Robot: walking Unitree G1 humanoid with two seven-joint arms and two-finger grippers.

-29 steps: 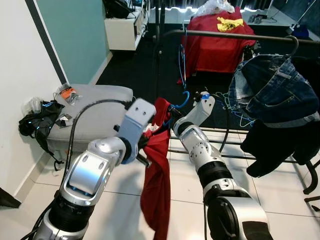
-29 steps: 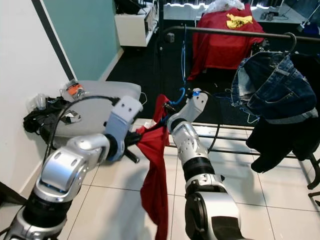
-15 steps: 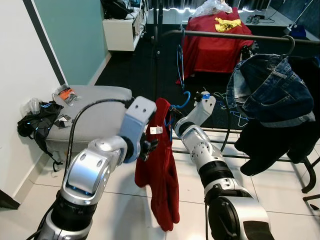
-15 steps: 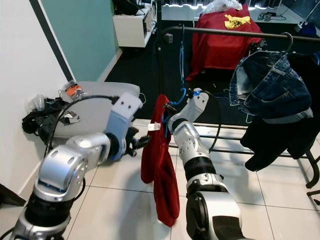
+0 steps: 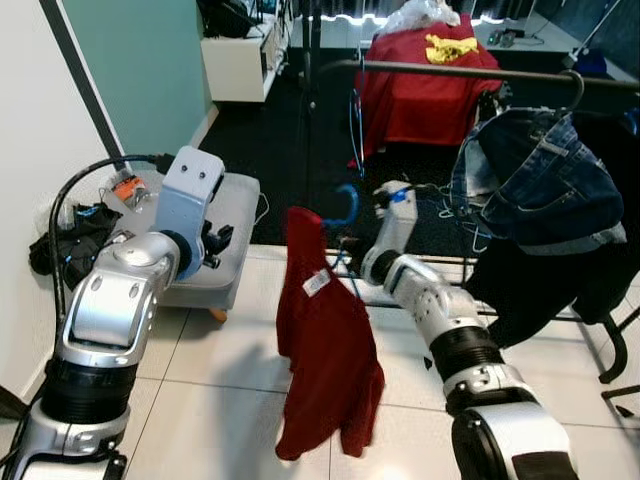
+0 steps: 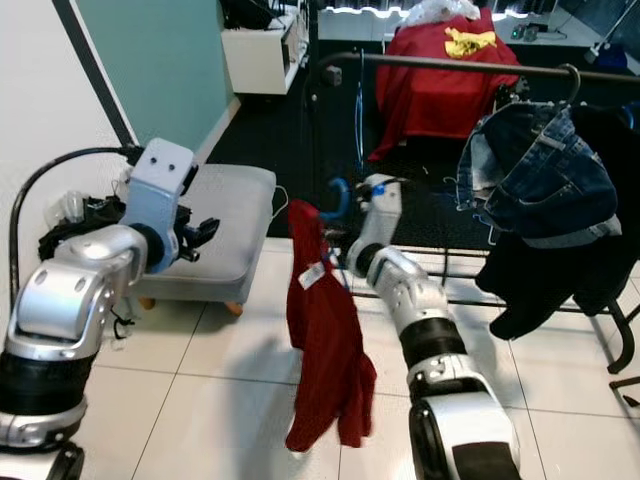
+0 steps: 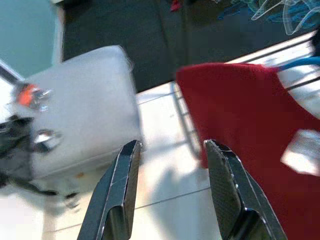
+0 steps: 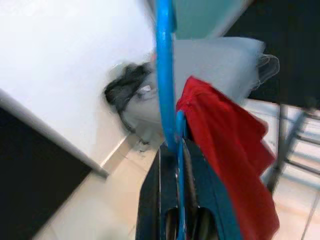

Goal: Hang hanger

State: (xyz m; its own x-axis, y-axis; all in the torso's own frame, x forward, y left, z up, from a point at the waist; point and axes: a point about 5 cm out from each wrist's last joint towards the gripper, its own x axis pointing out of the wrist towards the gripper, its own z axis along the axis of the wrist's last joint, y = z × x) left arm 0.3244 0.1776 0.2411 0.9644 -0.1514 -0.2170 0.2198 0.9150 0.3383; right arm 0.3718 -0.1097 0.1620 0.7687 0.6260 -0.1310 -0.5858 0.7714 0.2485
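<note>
A blue hanger (image 5: 345, 205) carries a red garment (image 5: 325, 350) that hangs freely down toward the tiled floor. My right gripper (image 8: 175, 150) is shut on the hanger's blue wire just below the hook, in front of the clothes rail (image 5: 450, 70). In the eye views its fingers are visible just to the right of the garment's collar. My left gripper (image 7: 170, 145) is open and holds nothing. It sits to the left, above the edge of the grey ottoman (image 5: 225, 230), apart from the garment.
Blue jeans (image 5: 540, 170) and a black garment (image 5: 550, 290) hang on the rail at the right. A red cloth (image 5: 425, 85) drapes something behind it. A dark pile (image 5: 65, 245) lies by the left wall. The rack's base bars (image 6: 480, 275) run along the floor.
My left gripper has let go of the red garment and swung back left over the ottoman. The garment now hangs straight from the hanger, still held by my right gripper.
</note>
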